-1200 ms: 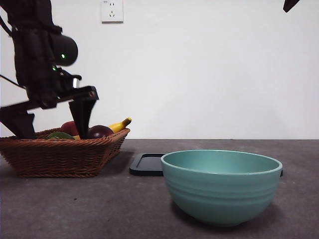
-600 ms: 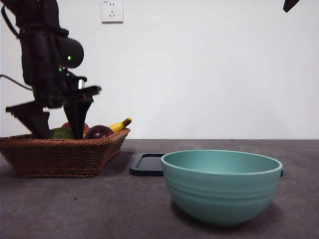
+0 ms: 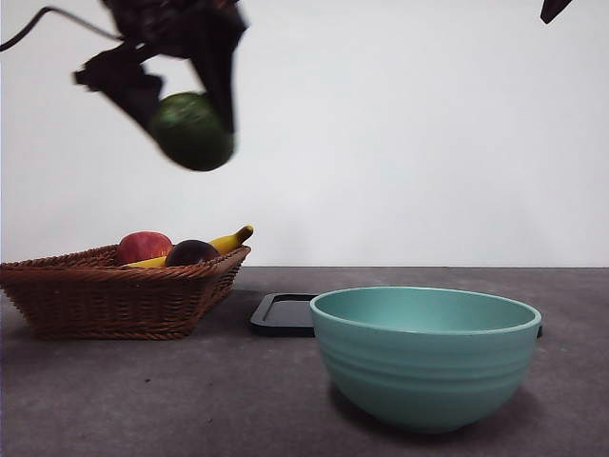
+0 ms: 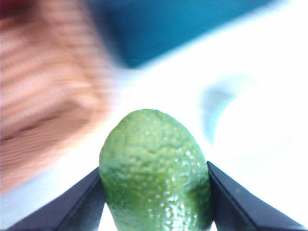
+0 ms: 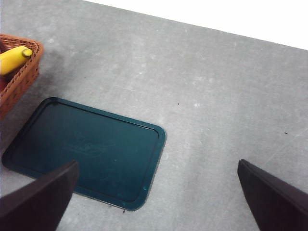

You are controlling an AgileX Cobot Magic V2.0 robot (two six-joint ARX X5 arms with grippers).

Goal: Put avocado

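My left gripper [image 3: 190, 119] is shut on the avocado [image 3: 191, 131], a dull green, rough-skinned fruit, and holds it high in the air above the right end of the wicker basket [image 3: 114, 290]. In the left wrist view the avocado [image 4: 156, 173] sits squeezed between the two black jaws. My right gripper [image 5: 154, 202] is open and empty, high above the dark tray [image 5: 86, 151]; in the front view it shows only as a black tip [image 3: 554, 9] at the top right corner.
The basket holds a red apple [image 3: 143, 246], a dark purple-brown round fruit [image 3: 190, 252] and a banana [image 3: 228, 240]. A teal bowl [image 3: 424, 352] stands near the front right. The dark flat tray [image 3: 283, 314] lies right of the basket, behind the bowl.
My left gripper closed on the avocado in the basket and has lifted it up and to the right, well above the basket. The right arm has not moved.
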